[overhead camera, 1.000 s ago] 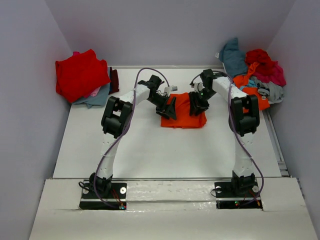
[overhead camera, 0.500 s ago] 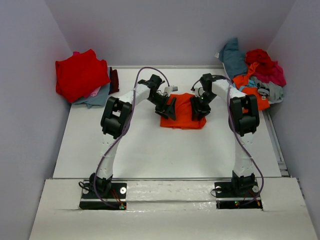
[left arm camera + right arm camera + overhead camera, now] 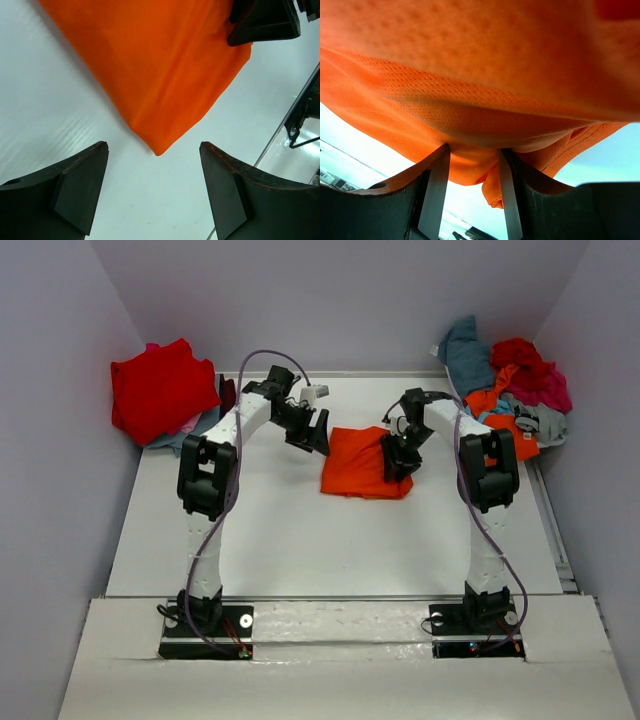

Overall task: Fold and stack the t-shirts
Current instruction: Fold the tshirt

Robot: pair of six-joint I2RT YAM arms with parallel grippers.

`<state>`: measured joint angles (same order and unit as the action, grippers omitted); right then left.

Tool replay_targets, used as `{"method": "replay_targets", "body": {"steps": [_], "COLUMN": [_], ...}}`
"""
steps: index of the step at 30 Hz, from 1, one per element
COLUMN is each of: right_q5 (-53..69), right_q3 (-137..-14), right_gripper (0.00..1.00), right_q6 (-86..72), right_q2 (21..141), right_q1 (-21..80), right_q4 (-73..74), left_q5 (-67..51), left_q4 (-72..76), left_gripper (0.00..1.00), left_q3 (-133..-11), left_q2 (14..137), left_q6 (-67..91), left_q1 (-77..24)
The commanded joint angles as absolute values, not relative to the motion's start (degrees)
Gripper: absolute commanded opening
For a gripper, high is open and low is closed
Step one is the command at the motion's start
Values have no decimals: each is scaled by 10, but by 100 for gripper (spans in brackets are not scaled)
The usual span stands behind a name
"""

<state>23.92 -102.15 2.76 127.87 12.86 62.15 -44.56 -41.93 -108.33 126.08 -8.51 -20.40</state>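
- The bright orange cloth t-shirt (image 3: pixel 362 462) lies folded into a rough rectangle near the middle of the white table (image 3: pixel 300 550). It is smooth on top and puckered along its right edge.
- From the left wrist, one corner of it comes to a neat point on the bare table. From the right wrist, close up, the fabric is a fine mesh knit sagging in soft folds.
- The right gripper (image 3: pixel 398 455) is at that right edge, part open, with orange cloth lying loose between its fingers (image 3: pixel 434 195).
- The left gripper (image 3: pixel 314 434) hangs just left of the shirt and apart from it, its claw spread wide with nothing in it.
- I count one orange shirt in the middle, two arms and two grippers.
- Back left there is one stack: a folded red t-shirt (image 3: pixel 158 390) on top, grey-blue cloth (image 3: pixel 195 435) under it, and a dark maroon piece (image 3: pixel 228 400) beside it.
- Back right there is one loose heap of t-shirts (image 3: pixel 510 390) in five colours: teal, red, magenta, orange and grey. I cannot tell how many shirts are in it.
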Motion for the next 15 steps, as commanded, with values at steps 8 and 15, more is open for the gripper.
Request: {"method": "replay_targets", "body": {"steps": [8,15], "right_q5": [228,239], "right_q3": [-1023,-1020], "right_gripper": [50,50], "right_q6": [33,36], "right_q2": [1255,1248], "right_q1": [131,131], "right_q4": [626,626], "left_q5": [-463,-547], "left_q4": [-424,-422], "left_gripper": [88,92], "left_q3": [-1065,-1064], "left_q2": [1282,1327], "left_q6": [-89,-91], "left_q1": [-176,-153]}}
